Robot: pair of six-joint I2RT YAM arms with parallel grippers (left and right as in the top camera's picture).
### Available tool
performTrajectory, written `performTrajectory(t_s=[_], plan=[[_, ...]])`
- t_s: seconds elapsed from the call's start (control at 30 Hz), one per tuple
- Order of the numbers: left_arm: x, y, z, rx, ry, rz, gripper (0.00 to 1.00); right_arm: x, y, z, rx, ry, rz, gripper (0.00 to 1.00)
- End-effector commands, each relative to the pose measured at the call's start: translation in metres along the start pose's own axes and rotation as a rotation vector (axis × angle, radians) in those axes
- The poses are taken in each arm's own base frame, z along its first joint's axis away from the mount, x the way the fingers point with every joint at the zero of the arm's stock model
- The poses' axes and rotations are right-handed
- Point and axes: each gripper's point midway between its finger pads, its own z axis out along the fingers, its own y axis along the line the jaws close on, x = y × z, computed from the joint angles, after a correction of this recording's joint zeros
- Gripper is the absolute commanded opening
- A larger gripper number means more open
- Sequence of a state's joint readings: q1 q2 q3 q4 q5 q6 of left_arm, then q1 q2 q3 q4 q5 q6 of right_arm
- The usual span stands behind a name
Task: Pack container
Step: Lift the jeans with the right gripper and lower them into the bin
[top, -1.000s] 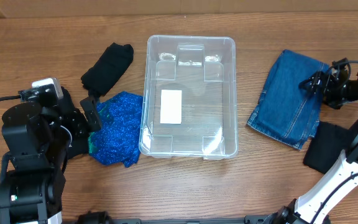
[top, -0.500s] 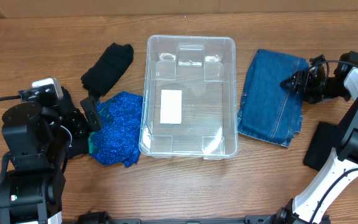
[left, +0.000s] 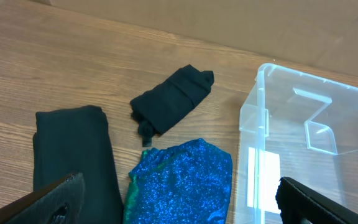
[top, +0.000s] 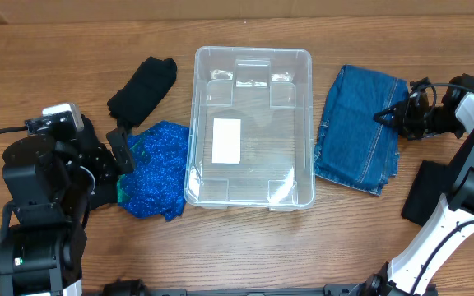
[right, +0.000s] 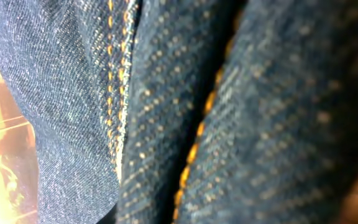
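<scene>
**A:** How far along is the packing?

**B:** Barely begun, I'd say. On the table [top: 245, 255], the container [top: 253, 52] sits in the middle, empty apart from its white label [top: 226, 140].

**A:** And the clothes?

**B:** All outside it. The folded denim [top: 356, 131] lies just to its right. The blue sparkly cloth [top: 155, 173] is right against its left wall. One black cloth [top: 142, 89] lies far left, and another black piece [top: 430, 193] lies near right.

**A:** The claws?

**B:** The right gripper [top: 385, 115] looks pinched onto the denim's right edge, so that is probably first in. The left gripper [left: 179, 183] hangs wide open over the blue cloth, holding nothing.

Left claw [top: 122, 146] spread wide; right claw [top: 385, 115] pinched together.
</scene>
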State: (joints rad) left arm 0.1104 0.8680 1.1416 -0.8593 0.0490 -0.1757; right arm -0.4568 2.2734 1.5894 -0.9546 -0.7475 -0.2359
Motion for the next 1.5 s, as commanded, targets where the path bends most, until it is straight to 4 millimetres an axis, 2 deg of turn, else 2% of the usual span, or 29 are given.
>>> performTrajectory(t_s=[0.0, 0.07, 0.17, 0.3, 0.47, 0.53, 0.7, 0.73, 0.8, 1.0, 1.03, 1.17, 1.33, 1.47], plan=[[-0.01, -0.004, -0.007, 0.008, -0.032, 0.025, 1.0, 0.05, -0.039, 0.038, 0.112, 0.19, 0.11, 0.08], [-0.01, -0.004, -0.007, 0.008, -0.032, 0.024, 1.0, 0.046, -0.036, 0.034, 0.112, 0.191, 0.11, 0.04], [-0.01, -0.004, -0.007, 0.008, -0.032, 0.025, 1.0, 0.036, -0.027, 0.024, 0.112, 0.19, 0.109, 0.04], [-0.01, -0.004, -0.007, 0.008, -0.032, 0.025, 1.0, 0.011, -0.003, 0.001, 0.089, 0.164, 0.085, 0.04], [-0.01, -0.004, -0.007, 0.008, -0.032, 0.025, 1.0, -0.025, 0.052, -0.038, -0.021, 0.093, -0.013, 0.04], [-0.01, -0.004, -0.007, 0.008, -0.032, 0.025, 1.0, -0.039, 0.078, -0.064, -0.028, 0.056, -0.065, 0.04], [-0.01, -0.004, -0.007, 0.008, -0.034, 0.025, 1.0, -0.052, 0.134, -0.117, -0.014, -0.022, -0.183, 0.04], [-0.011, -0.004, -0.007, 0.009, -0.036, 0.025, 1.0, -0.059, 0.155, -0.137, 0.0, -0.08, -0.211, 0.04], [-0.012, -0.004, -0.007, 0.009, -0.041, 0.025, 1.0, -0.059, 0.181, -0.156, -0.007, -0.135, -0.271, 0.04], [-0.015, -0.005, -0.008, 0.012, -0.053, 0.026, 1.0, -0.029, 0.259, -0.202, -0.012, -0.248, -0.421, 0.04], [-0.015, -0.005, -0.008, 0.012, -0.054, 0.026, 1.0, -0.017, 0.28, -0.213, -0.016, -0.273, -0.451, 0.04], [-0.015, -0.005, -0.008, 0.012, -0.053, 0.026, 1.0, 0.019, 0.326, -0.233, 0.02, -0.329, -0.496, 0.04], [-0.015, -0.005, -0.008, 0.012, -0.053, 0.026, 1.0, 0.074, 0.383, -0.241, 0.0, -0.352, -0.553, 0.04], [-0.015, -0.005, -0.008, 0.012, -0.053, 0.025, 1.0, 0.116, 0.422, -0.232, -0.083, -0.298, -0.534, 0.04]])
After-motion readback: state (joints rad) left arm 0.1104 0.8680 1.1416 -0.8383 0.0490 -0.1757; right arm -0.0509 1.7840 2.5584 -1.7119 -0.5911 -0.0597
